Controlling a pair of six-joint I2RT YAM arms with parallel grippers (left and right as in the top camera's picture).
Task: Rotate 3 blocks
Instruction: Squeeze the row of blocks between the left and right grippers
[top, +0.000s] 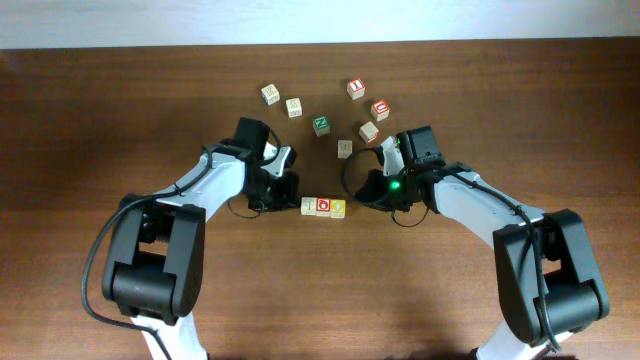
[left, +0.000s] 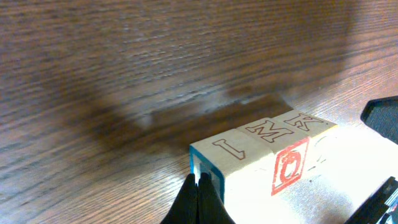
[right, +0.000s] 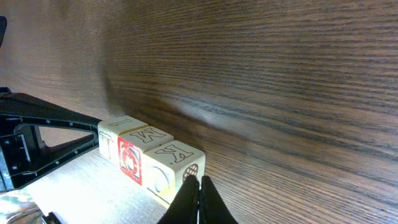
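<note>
Fingers first: the left fingers (left: 188, 204) are pinched together with nothing between them, tips right at the end face of the pale block (left: 231, 154). The right fingers (right: 189, 202) are the same deal, closed on nothing, tips at the other end of the row by the yellow block (right: 163, 177). The red block (left: 289, 169) sits between, all 3 touching in a line mid-bench (top: 320, 290).

My guess is these are light, hard wooden cubes with smooth faces, so a bit slippery but not fragile. Best hold is probably squeezing the row from both ends, or pinching 1 cube across opposite flat faces. Spare blocks (top: 321, 125) lie scattered further back.
</note>
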